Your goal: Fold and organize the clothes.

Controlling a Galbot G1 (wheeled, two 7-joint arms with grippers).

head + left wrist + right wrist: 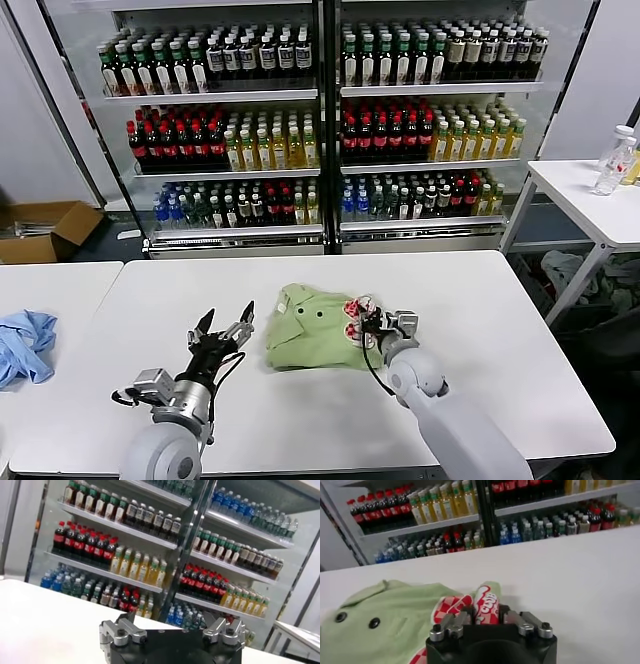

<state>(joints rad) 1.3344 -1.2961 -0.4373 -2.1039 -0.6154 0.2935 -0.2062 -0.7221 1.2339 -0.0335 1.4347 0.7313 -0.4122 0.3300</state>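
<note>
The sage-green shirt (310,325) lies folded in a compact pile at the middle of the white table (480,300), collar toward the left. Its red-and-white printed patch (355,318) is at the pile's right edge. My right gripper (366,322) is closing on that patch edge; the right wrist view shows the printed fabric (485,605) between the fingers, with the green shirt (385,615) and two dark buttons beside it. My left gripper (228,325) is open and empty, just left of the shirt and above the table. In the left wrist view its fingers (120,630) stand apart.
A light blue garment (25,345) lies on the neighbouring table at the far left. Glass-door coolers full of bottles (320,120) stand behind. A side table with water bottles (612,165) is at the right, and a cardboard box (40,230) is on the floor.
</note>
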